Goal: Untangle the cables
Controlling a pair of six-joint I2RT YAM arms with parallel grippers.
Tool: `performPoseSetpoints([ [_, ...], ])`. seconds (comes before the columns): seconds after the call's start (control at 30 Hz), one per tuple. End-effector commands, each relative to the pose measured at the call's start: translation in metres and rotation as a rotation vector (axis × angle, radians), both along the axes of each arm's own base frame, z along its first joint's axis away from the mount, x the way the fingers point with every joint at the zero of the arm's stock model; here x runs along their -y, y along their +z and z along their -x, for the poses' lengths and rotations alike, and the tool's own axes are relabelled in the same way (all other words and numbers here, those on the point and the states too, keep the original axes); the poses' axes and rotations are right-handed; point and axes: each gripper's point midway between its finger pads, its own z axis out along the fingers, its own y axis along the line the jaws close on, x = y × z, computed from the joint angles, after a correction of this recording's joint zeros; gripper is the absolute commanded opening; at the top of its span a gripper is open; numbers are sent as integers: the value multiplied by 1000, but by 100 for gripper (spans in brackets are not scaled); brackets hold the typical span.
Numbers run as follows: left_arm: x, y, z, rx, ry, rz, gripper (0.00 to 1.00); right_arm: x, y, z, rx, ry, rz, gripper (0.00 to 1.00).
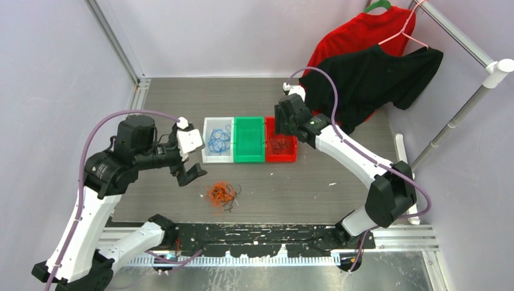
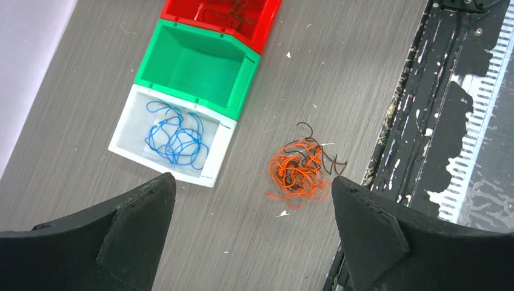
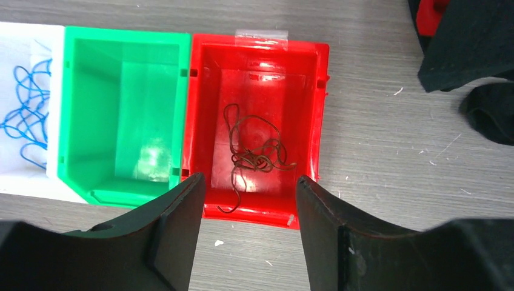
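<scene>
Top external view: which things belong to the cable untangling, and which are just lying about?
Job: loose orange-and-dark tangle; blue cables in the white bin; dark cables in the red bin; empty green bin.
Lying about: red shirt; black shirt, both hanging far right.

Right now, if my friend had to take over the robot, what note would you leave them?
The left gripper: jaws open, holding nothing, above the table near the tangle.
The right gripper: jaws open, holding nothing, over the red bin.
Where things are: the blue cable lies in the white bin; a dark cable lies in the red bin; the green bin holds nothing.
Done: blue and one dark cable are binned.
Left: the orange cable sits on the table, knotted with a dark strand. Pull them apart; orange probably goes in the green bin.
</scene>
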Motion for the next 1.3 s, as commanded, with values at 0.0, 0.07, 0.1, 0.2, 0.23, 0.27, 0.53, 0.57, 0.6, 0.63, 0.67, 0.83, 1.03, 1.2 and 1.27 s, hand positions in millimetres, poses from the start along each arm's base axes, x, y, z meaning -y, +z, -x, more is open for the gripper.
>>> performPoseSetpoints([
  [0.0, -1, -7, 2, -7, -12, -23, 99, -12, 52, 1, 97, 32, -113, 63],
  [0.07, -3, -16, 0, -25, -7, -41, 99, -30, 54, 16, 104, 105, -145, 66],
  [0.1, -4, -22, -1, -38, -2, -55, 99, -40, 55, 27, 113, 149, -144, 67],
  [0.2, -7, -41, -5, -79, 20, -96, 99, -81, 37, 67, 87, 291, -141, 69],
  [0.23, -8, -47, -10, -90, 43, -105, 99, -95, 28, 82, 70, 339, -155, 69],
  [0.27, -11, -53, -15, -106, 64, -112, 99, -110, 18, 97, 45, 388, -177, 69],
  [0.53, -19, -74, -20, -143, 62, -149, 100, -174, -47, 156, -133, 560, -224, 66],
  [0.57, -19, -75, -19, -141, 61, -149, 100, -177, -52, 159, -152, 561, -234, 65],
  [0.6, -20, -76, -18, -139, 61, -151, 100, -179, -57, 161, -167, 562, -243, 64],
  [0.63, -20, -76, -17, -135, 59, -150, 100, -180, -62, 163, -180, 563, -248, 63],
  [0.67, -21, -76, -16, -132, 57, -150, 100, -181, -66, 164, -189, 562, -247, 62],
  [0.83, -21, -71, -9, -114, 43, -132, 100, -182, -80, 168, -225, 559, -248, 52],
  [1.03, -18, -66, -4, -101, 28, -106, 99, -188, -93, 174, -270, 564, -262, 43],
  [1.2, -15, -60, -1, -74, 9, -78, 98, -188, -105, 176, -291, 565, -237, 41],
  [1.27, -15, -57, 0, -62, 5, -67, 98, -187, -109, 174, -290, 554, -219, 36],
])
